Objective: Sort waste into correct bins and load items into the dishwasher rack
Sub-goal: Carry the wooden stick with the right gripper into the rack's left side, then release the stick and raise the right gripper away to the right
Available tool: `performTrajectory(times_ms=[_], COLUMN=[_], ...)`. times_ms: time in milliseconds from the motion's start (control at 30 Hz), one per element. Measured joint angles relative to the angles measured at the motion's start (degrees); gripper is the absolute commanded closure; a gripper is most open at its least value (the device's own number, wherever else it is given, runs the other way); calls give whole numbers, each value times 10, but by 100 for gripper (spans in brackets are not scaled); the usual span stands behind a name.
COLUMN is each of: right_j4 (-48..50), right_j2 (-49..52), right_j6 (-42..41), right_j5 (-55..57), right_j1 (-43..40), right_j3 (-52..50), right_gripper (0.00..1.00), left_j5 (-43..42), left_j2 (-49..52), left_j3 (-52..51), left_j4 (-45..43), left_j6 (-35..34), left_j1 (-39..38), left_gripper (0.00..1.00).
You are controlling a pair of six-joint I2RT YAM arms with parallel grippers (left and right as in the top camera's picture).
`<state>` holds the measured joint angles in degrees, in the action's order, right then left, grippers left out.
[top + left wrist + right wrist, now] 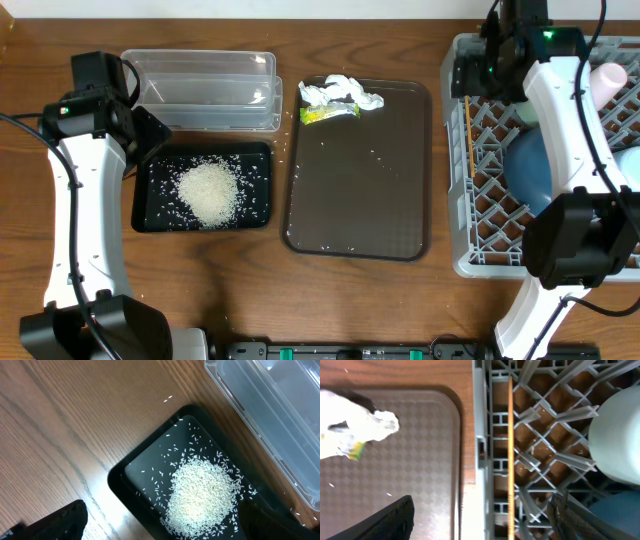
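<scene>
A pile of white rice (208, 191) lies in the black tray (150, 215); it also shows in the left wrist view (202, 492). The clear tub (205, 85) stands empty behind it. My left gripper (165, 527) is open and empty, above the black tray's edge. Crumpled tissue (342, 94) and the yellow-green wrapper (328, 113) lie on the brown tray. My right gripper (485, 520) is open and empty over the left edge of the grey rack (480, 255). The yellowish stick (510, 450) lies in the rack. The rack also holds a blue plate (530, 170), a pale bowl (617, 440) and a pink cup (610, 85).
The dark brown serving tray (360, 190) sits in the middle between the black tray and the rack, with a few stray rice grains on it. A few grains lie on the wood table (168, 397) beside the black tray. The right arm hides part of the rack.
</scene>
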<state>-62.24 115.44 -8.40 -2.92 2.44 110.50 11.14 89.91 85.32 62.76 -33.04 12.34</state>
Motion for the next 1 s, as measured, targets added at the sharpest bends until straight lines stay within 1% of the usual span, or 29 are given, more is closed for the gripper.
performTrajectory(times_ms=[100,167,200,233,333,433,633,800,1000], right_j4=[4,0,0,-2,1,19,46,19,3], right_j2=[0,0,0,0,-8,-35,-97,-87,-75], right_j6=[-28,-42,-47,-50,-59,-68,-116,-136,-142], right_j5=[-2,-2,-2,-2,-3,1,59,89,94], right_j1=[1,0,0,-1,-9,-35,-132,-199,-239], right_j3=[0,9,14,23,66,102,132,132,131], right_gripper=[16,15,12,1,1,1,1,1,1], left_j5=[0,0,0,0,0,0,0,0,0], left_j2=[0,0,0,0,0,0,0,0,0], left_j3=[0,0,0,0,0,0,0,0,0], left_j4=[0,0,0,0,0,0,0,0,0], left_j6=[0,0,0,0,0,0,0,0,0], left_j1=[0,0,0,0,0,0,0,0,0], left_gripper=[3,3,3,3,3,2,3,3,2])
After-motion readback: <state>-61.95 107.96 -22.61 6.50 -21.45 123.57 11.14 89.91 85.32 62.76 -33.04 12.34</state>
